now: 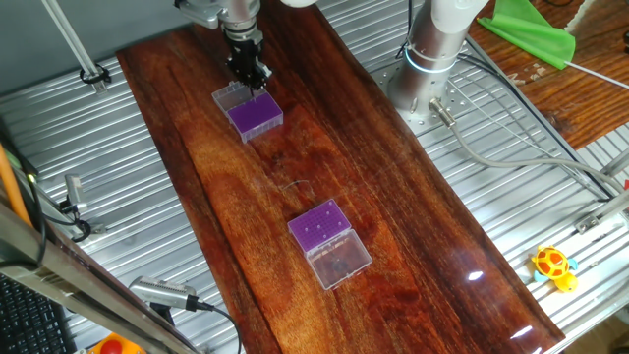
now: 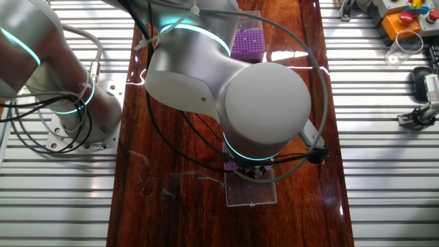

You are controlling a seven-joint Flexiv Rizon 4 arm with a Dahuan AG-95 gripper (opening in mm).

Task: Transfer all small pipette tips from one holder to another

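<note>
on the wooden board (image 1: 393,197), small dark tips (image 1: 322,228) sit in the purple insert of the near holder (image 1: 329,243). well away, the gripper (image 1: 250,74) hangs over the far holder (image 1: 249,109); jaw state cannot be told.

White-grey rounded arm (image 2: 226,82), glowing cyan joint rings, looping black cables, black jaws.

Arm (image 2: 233,89) reaching low, tool (image 1: 252,74) pointing straight down, jaw state unclear
</note>
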